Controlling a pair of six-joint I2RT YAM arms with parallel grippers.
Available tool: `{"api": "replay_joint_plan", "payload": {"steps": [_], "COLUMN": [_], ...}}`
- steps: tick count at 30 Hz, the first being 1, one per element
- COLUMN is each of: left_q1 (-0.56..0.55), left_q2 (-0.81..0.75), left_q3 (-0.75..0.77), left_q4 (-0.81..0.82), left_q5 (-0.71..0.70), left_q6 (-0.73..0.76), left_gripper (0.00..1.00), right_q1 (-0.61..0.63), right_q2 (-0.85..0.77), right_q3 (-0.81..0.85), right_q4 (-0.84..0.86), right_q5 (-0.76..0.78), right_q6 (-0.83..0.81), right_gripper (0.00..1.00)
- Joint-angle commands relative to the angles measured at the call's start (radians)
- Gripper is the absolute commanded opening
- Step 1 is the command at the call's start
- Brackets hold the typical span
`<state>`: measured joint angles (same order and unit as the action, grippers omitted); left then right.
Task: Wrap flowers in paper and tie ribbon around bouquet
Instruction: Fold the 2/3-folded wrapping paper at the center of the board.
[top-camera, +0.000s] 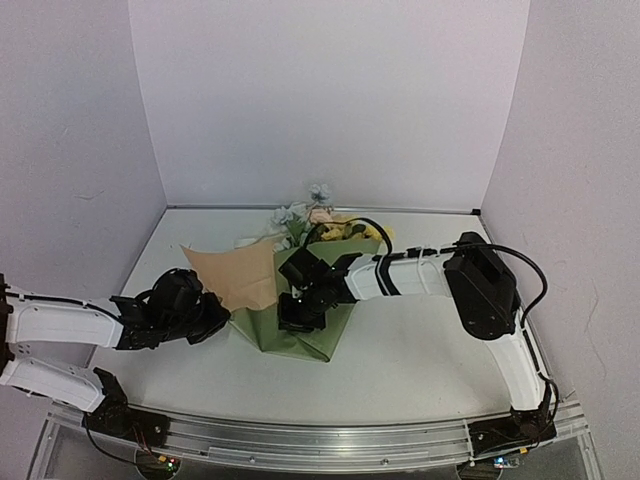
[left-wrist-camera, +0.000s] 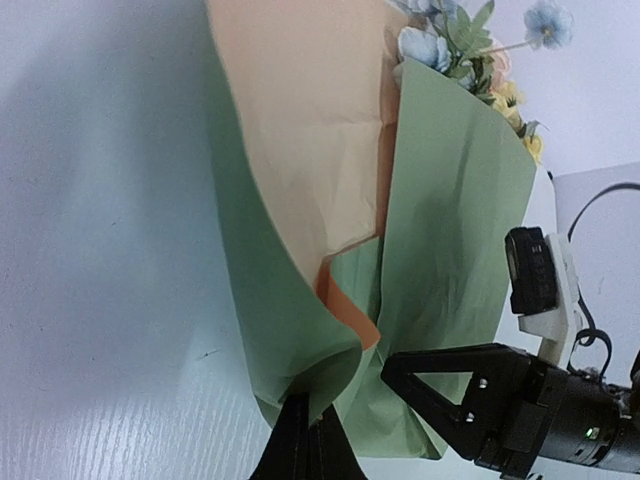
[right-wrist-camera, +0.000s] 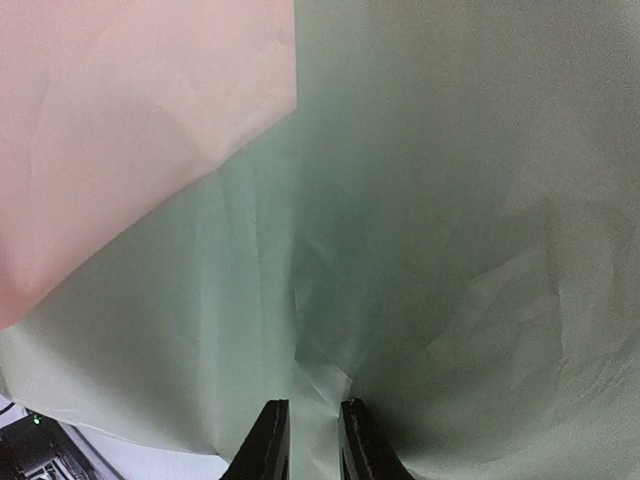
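Paper (top-camera: 292, 340) half wrapped around flowers (top-camera: 300, 215); left gripper (left-wrist-camera: 305, 440) clamped on its edge, right gripper (right-wrist-camera: 313, 412) narrowly apart; ribbon tying remains.

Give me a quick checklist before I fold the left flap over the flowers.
1. Left gripper shut on the paper at its near edge: ok.
2. Right gripper gripping the paper: cannot tell; its jaws stand narrow with the sheet right at them.
3. Flowers lying in the wrap, blooms past the far rim: ok.
4. Left flap closed over the stems: not ok; it lies open, tan side up.
5. Ribbon within sight for tying: not ok; no view shows it.
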<state>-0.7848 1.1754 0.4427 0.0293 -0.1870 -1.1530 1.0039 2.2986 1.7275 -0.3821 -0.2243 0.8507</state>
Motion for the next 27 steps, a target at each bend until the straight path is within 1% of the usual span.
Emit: {"api": "replay_joint_plan", "payload": {"steps": [1, 4, 7, 13, 19, 23, 27], "left_q1": [-0.044, -0.063, -0.078, -0.094, -0.094, -0.093, -0.092], "left_q2": [0.006, 0.053, 0.123, 0.275, 0.399, 0.448, 0.469], "left_q3": [0.039, 0.079, 0.116, 0.189, 0.249, 0.266, 0.283], "left_q4": [0.049, 0.153, 0.253, 0.333, 0.349, 0.344, 0.320], "left_q5": [-0.038, 0.011, 0.101, 0.216, 0.329, 0.367, 0.369], "left_q6": [0.143, 0.236, 0.305, 0.362, 0.407, 0.417, 0.425], "left_gripper": [0.00, 0.00, 0.00, 0.00, 0.00, 0.00, 0.00], "right_q1": [0.015, 0.016, 0.015, 0.009, -0.005, -0.008, -0.008], "right_q2": [0.035, 0.029, 0.023, -0.028, -0.108, -0.165, -0.214], "right_q3": [0.001, -0.005, -0.012, -0.104, -0.235, -0.279, -0.297], "right_q4": [-0.052, -0.052, -0.046, 0.071, 0.227, 0.258, 0.273], "right_q5": [0.028, 0.036, 0.032, 0.018, 0.018, 0.042, 0.050], "right_q6": [0.030, 0.032, 0.042, 0.086, 0.138, 0.138, 0.114], "right_gripper": [0.19, 0.19, 0.18, 0.18, 0.17, 0.17, 0.17]}}
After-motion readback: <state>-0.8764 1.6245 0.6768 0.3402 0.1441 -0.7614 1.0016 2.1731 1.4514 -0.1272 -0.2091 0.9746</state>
